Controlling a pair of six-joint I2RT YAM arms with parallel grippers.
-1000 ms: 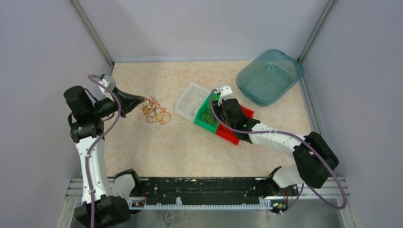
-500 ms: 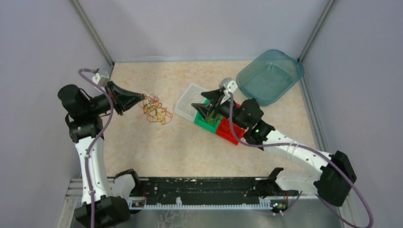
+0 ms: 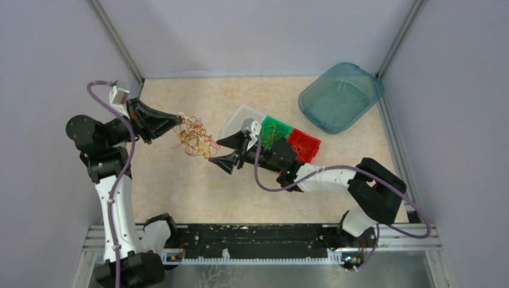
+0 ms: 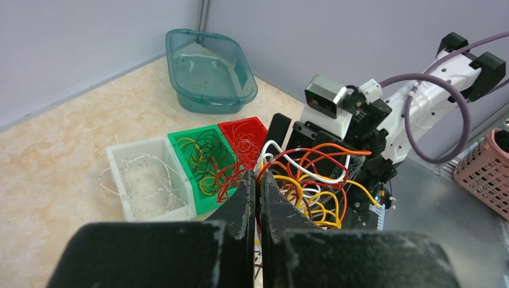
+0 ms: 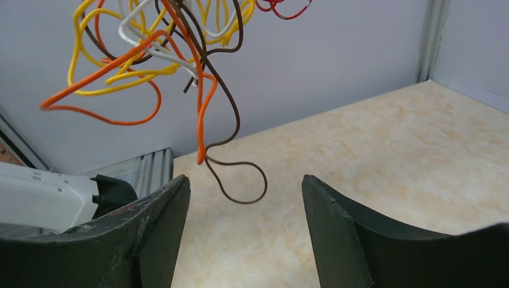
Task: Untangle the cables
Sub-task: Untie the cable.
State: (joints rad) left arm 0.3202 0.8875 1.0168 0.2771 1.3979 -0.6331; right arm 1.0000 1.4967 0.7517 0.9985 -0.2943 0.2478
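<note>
Now my left hand (image 3: pixel 178 120) is clamped on the tangle of thin orange, yellow, red and brown cable loops (image 3: pixel 195 137), hanging above the beige tabletop (image 3: pixel 180 186); my right hand (image 3: pixel 221 153) gapes just beside it.

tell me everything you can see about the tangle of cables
The cables are a loose knot of thin wire loops that look plastic-coated: orange, yellow, red, brown and white. The left gripper is shut on the knot's edge and holds it off the table, so the loops hang free. A brown loop dangles lowest, in front of the gap of the open right gripper, which does not touch it.
</note>
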